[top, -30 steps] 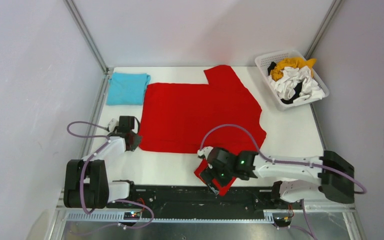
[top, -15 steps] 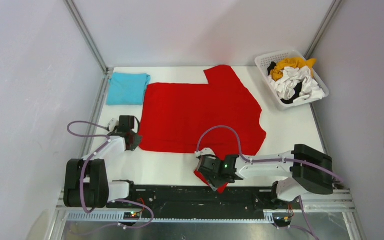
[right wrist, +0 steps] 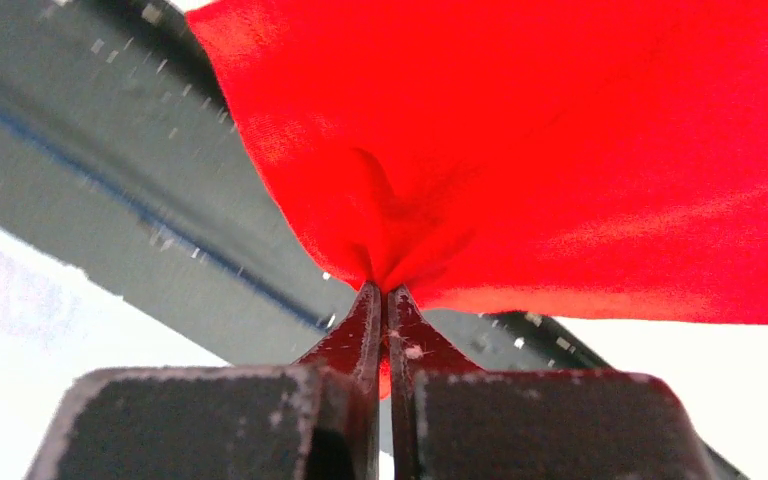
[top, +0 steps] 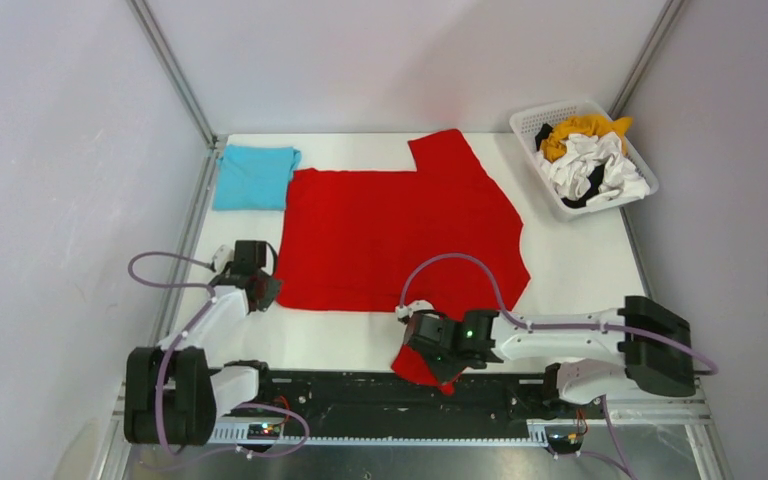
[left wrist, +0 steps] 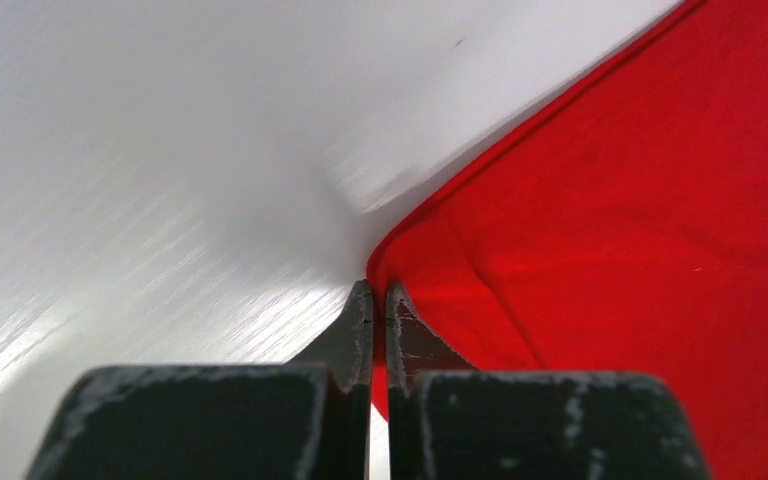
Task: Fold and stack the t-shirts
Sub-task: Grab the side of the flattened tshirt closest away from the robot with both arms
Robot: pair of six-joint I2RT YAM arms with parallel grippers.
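Note:
A large red t-shirt (top: 390, 235) lies spread flat across the middle of the table. My left gripper (top: 265, 291) is shut on its near left corner (left wrist: 400, 270), with the cloth pinched between the jaws. My right gripper (top: 430, 362) is shut on the near sleeve (right wrist: 520, 180) of the red t-shirt, which hangs over the black rail at the table's front edge. A folded turquoise-blue t-shirt (top: 253, 177) lies at the far left corner. Orange-yellow, white and black shirts (top: 592, 160) are heaped in the basket.
A white lattice basket (top: 535, 122) stands at the far right corner. The black rail (top: 360, 385) runs along the front edge between the arm bases. Grey walls enclose the table on three sides.
My right gripper has closed on the red sleeve at the front edge. My left gripper has drawn the near left corner slightly toward the front, still shut on it.

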